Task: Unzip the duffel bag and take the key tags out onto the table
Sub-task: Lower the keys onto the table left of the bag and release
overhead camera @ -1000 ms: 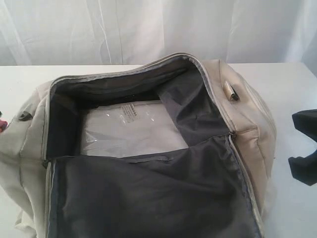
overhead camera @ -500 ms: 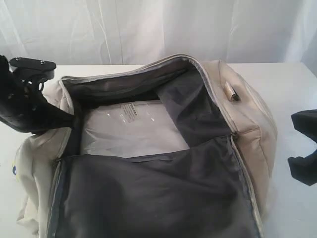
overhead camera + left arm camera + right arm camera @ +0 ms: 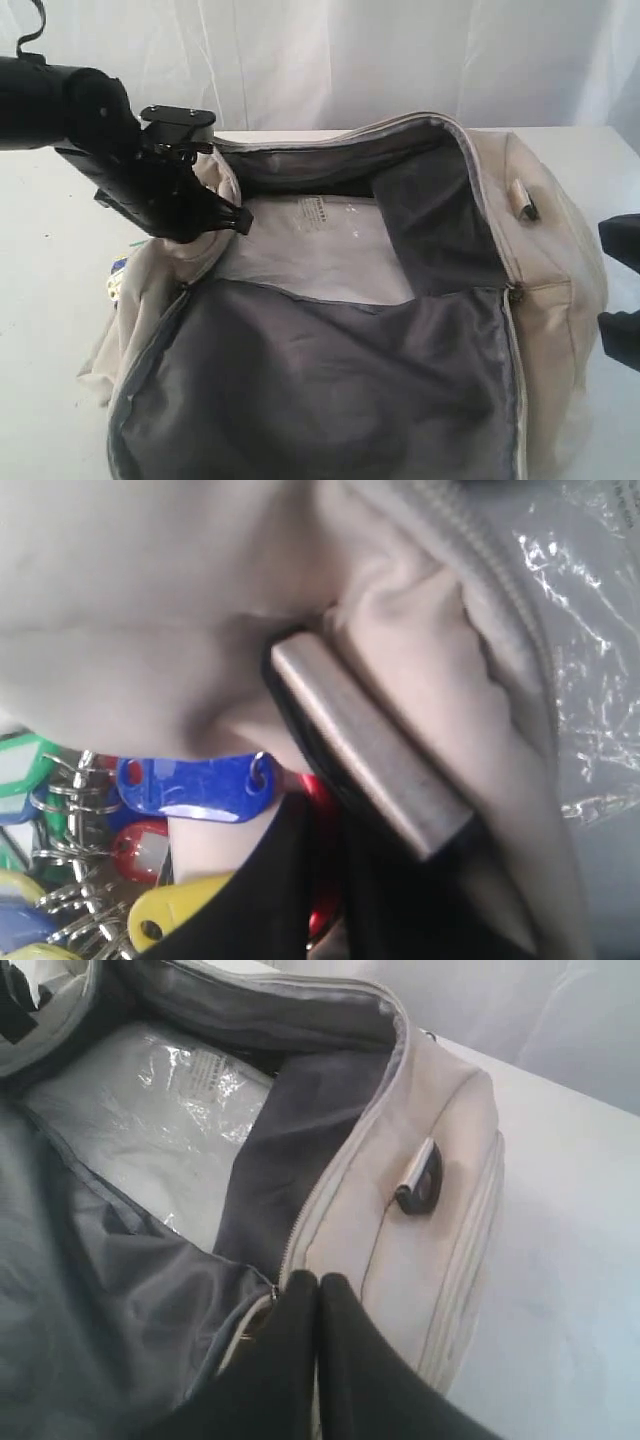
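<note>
The cream duffel bag (image 3: 545, 260) lies unzipped on the white table (image 3: 45, 330), its dark grey lining showing. My left gripper (image 3: 165, 215) is pressed against the bag's left end, its fingertips hidden by a fold of fabric. In the left wrist view this gripper (image 3: 322, 805) is shut on a thin red tag of the key tags (image 3: 195, 785). The blue, yellow and red tags hang beside the fingers under the bag's fabric (image 3: 150, 610). A bit of the key tags (image 3: 116, 278) peeks out by the bag's left end. My right gripper (image 3: 318, 1285) is shut and empty over the bag's right end (image 3: 430, 1260).
A clear plastic packet (image 3: 320, 250) with printed text lies inside the bag, also visible as the packet (image 3: 150, 1110). A metal pull (image 3: 522, 200) sticks up on the bag's right end. My right gripper (image 3: 625, 335) sits at the table's right edge. White curtain (image 3: 330, 60) behind.
My left arm has come in from the left and moved right and down, the key tags moving with it. The bag has slid to the right and its left end has lifted. The right gripper stayed put.
</note>
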Motion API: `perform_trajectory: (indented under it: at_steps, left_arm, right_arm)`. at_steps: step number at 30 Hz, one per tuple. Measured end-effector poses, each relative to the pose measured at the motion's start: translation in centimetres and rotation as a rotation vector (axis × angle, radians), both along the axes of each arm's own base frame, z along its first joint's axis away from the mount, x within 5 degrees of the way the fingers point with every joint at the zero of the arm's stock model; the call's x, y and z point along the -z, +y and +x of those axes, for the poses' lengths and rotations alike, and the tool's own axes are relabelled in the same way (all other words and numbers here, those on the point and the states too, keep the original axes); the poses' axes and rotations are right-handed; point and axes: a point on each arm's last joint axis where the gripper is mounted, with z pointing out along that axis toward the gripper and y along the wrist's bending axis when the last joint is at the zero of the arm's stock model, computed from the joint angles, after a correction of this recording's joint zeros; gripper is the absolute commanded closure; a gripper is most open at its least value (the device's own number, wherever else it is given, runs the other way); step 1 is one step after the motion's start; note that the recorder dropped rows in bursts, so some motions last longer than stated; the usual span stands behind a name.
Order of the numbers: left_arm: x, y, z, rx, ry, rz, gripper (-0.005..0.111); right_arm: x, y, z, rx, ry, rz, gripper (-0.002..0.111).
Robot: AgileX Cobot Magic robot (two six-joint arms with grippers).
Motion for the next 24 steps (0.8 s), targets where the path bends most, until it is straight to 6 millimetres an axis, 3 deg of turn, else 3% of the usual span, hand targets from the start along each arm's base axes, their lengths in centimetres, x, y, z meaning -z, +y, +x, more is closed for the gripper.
perform_trajectory:
  at_steps: [6, 10, 11, 14, 16, 21, 24]
  left_arm:
    - [-2.1, 0.6, -0.2, 0.032, 0.023, 0.072, 0.107]
    - [-5.1, 3.2, -0.8, -0.025, -0.008, 0.213, 0.107]
    - [-6.4, 4.9, -1.2, -0.064, -0.033, 0.291, 0.107]
    - [-7.4, 7.2, -1.5, -0.119, -0.031, 0.404, 0.107]
    - [-6.8, 7.9, -1.3, -0.128, -0.018, 0.438, 0.107]
    - [0.1, 7.2, -1.2, -0.102, 0.104, 0.418, 0.107]
    - [1.4, 6.9, -1.2, -0.097, 0.129, 0.376, 0.086]
  right_arm:
    - [0.0, -0.1, 0.0, 0.000, -0.002, 0.003, 0.108]
    - [0.0, -0.1, 0.0, 0.000, -0.002, 0.003, 0.108]
    - [0.0, -0.1, 0.0, 0.000, -0.002, 0.003, 0.108]
    - [0.0, -0.1, 0.0, 0.000, -0.002, 0.003, 0.108]
    - [0.0, -0.1, 0.0, 0.000, -0.002, 0.003, 0.108]
    - [0.0, -0.1, 0.0, 0.000, -0.002, 0.003, 0.108]
    - [0.0, -0.1, 0.0, 0.000, -0.002, 0.003, 0.108]
